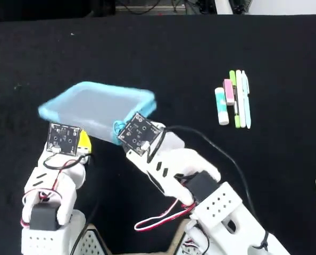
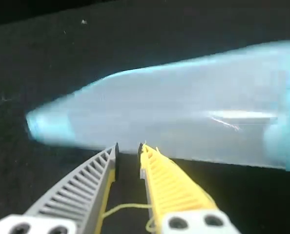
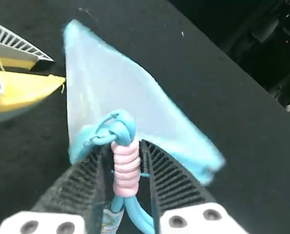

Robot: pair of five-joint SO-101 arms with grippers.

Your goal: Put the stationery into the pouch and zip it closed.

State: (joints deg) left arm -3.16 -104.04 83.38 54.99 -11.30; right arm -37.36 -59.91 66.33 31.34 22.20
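Now: R gripper [image 3: 123, 146] clamped on pouch [image 1: 97, 109] zip cord [image 3: 116, 124], L gripper [image 2: 128, 146] fingers slightly apart at pouch edge. Risk of dragging unheld pouch on tug w/ stationery [image 1: 233, 99] not yet in.

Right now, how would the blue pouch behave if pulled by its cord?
Probably floppy: the pouch looks like thin, see-through material. Likely light, as the pens lie outside it. Pulled by the cord in the right pincer, it may swing or twist.

Translucent pale-blue zip pouch [image 1: 97, 106] with brighter cyan edging, pink coiled pull charm [image 3: 125, 165] on blue cord, black cloth tabletop [image 1: 200, 48], white-and-teal glue stick [image 1: 221, 106], and slim pens [image 1: 241, 103] apparently pink, green and mint.
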